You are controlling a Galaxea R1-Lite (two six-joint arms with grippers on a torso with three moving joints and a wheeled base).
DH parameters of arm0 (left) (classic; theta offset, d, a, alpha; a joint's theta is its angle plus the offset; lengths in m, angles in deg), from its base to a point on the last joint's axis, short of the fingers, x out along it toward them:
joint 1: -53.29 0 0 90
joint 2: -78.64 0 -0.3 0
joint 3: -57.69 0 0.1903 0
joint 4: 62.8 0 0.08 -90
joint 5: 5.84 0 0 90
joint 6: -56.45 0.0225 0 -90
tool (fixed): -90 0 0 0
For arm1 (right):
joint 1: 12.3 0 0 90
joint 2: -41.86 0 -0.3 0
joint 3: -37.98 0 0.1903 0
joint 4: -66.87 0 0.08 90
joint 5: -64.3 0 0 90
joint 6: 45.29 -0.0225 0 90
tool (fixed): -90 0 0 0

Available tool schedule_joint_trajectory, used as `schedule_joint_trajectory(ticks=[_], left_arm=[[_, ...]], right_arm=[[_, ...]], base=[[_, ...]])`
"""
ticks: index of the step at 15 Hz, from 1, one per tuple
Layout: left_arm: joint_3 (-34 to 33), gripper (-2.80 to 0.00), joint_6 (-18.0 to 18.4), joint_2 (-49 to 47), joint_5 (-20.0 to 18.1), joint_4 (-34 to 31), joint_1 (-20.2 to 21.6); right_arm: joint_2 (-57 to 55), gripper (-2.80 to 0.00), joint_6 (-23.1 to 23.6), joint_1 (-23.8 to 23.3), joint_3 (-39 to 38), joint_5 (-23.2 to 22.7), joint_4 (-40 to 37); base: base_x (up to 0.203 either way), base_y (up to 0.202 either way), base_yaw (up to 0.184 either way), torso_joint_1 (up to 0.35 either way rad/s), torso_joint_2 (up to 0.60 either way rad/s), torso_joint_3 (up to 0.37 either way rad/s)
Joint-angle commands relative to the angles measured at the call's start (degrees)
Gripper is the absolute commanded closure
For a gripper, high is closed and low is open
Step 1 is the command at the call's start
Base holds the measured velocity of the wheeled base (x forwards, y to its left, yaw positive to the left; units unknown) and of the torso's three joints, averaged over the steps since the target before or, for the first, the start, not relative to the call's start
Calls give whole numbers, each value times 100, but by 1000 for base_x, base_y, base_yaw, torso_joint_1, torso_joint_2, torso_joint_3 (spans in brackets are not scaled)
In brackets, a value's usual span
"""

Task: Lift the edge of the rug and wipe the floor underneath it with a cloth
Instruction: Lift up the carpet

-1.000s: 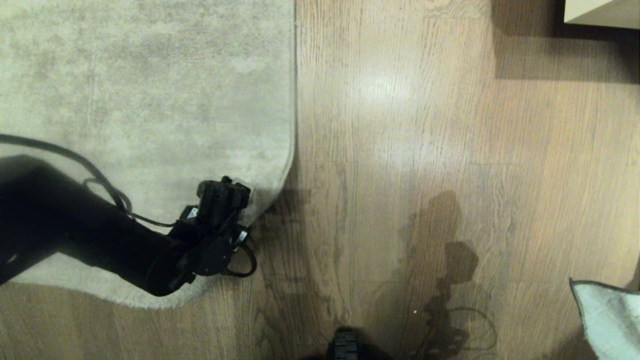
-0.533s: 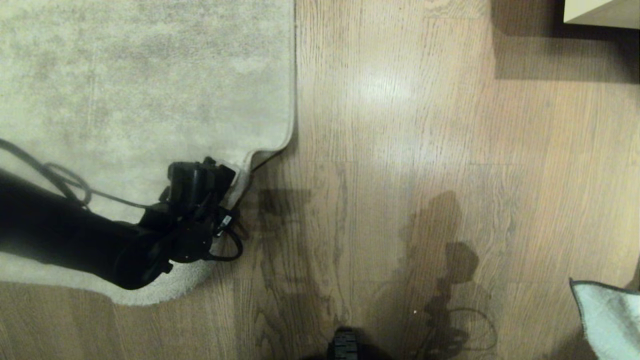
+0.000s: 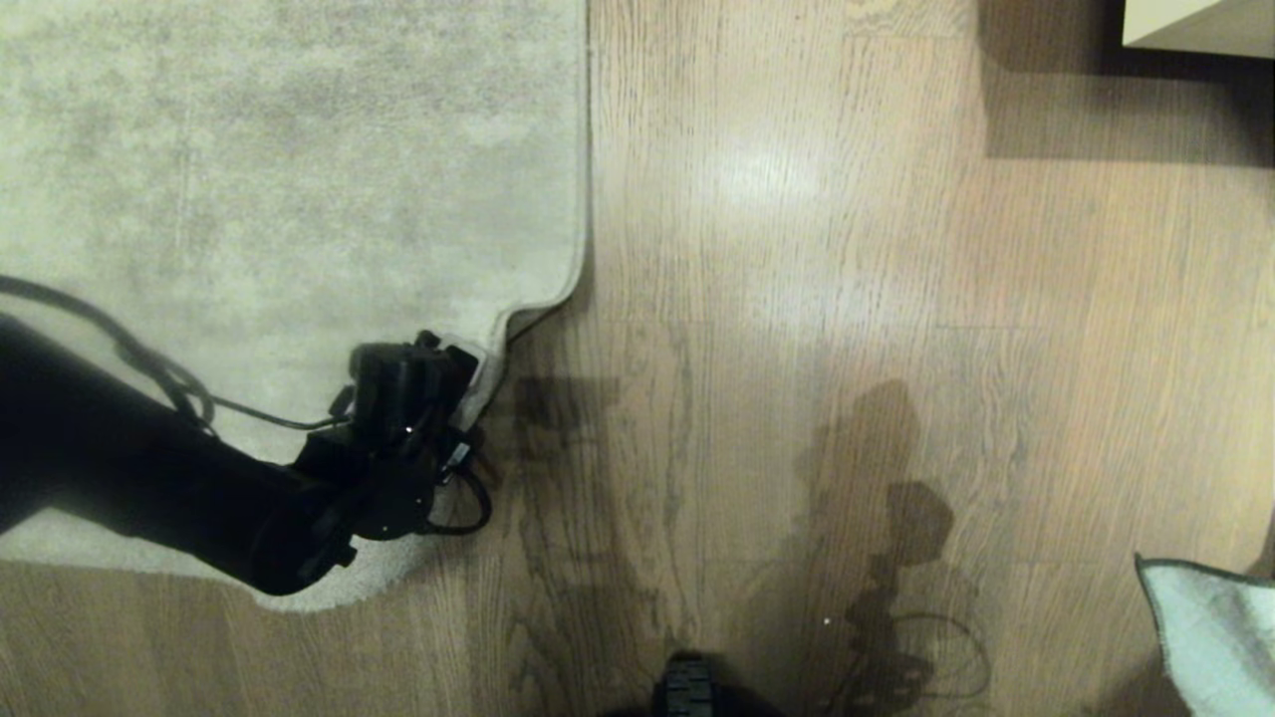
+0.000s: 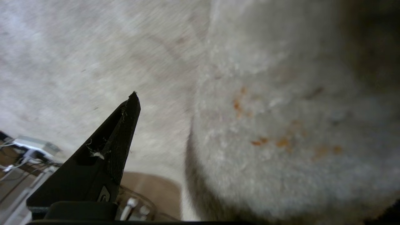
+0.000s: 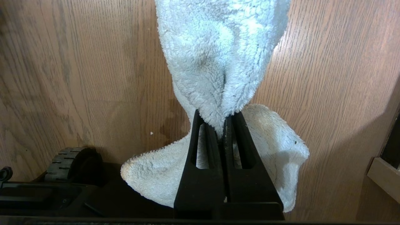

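Two arms share this job, and each is at its own station. Seen from the head camera, the left gripper (image 3: 453, 373) sits at about eight o'clock, right at the rug edge (image 3: 498, 334), where the corner is curled up and folded back so a strip of paler backing shows. Its jaws are spread wide; the wrist camera shows one dark finger (image 4: 125, 131) over flat pile with a fold of rug (image 4: 281, 125) bulging beside it, and the other finger is out of sight, so whether anything is caught between them cannot be told. The right gripper (image 5: 223, 125) has its jaws pressed together on a pinch of the cloth (image 5: 218, 62), which hangs down over bare floor (image 5: 78, 78); the head camera catches only a corner of the cloth (image 3: 1210, 632) at four o'clock.

The rug looks soft and floppy but, being large, heavy to drag, so it will likely sag and slide off a shallow hold. A deep bite across the corner, pile on one finger and backing on the other, seems the safest place to take it. The cloth is light and limp, and should wipe well if pressed flat against the boards.
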Motion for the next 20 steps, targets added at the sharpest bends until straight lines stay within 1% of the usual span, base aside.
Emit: schedule_joint_trajectory(ticks=[1,3,5,7,9,12,14,17,20], left_arm=[[195,-280,8,-628,14,768,-301],[539,-280,11,-809,21,894,-490],[943,-280,11,-894,22,825,-593],[1414,-280,9,-900,39,464,-693],[1809,-280,11,-912,143,189,-777],[2360,-280,11,-945,170,-180,-813],[2614,-280,11,-939,172,-382,-819],[2548,-280,7,-896,179,-526,-826],[1935,-280,8,-735,181,-533,-842]], right_arm=[[-7,0,9,2,0,-3,5],[-7,0,1,2,0,-3,5],[-7,0,1,2,0,-3,5],[-7,0,9,2,0,-3,5],[-7,0,4,2,0,-3,5],[-7,0,4,2,0,-3,5],[-7,0,1,2,0,-3,5],[-7,0,9,2,0,-3,5],[-7,0,5,2,0,-3,5]], base=[[0,0,0,0,0,0],[0,0,0,0,0,0],[0,0,0,0,0,0],[0,0,0,0,0,0],[0,0,0,0,0,0],[0,0,0,0,0,0],[0,0,0,0,0,0],[0,0,0,0,0,0],[0,0,0,0,0,0]])
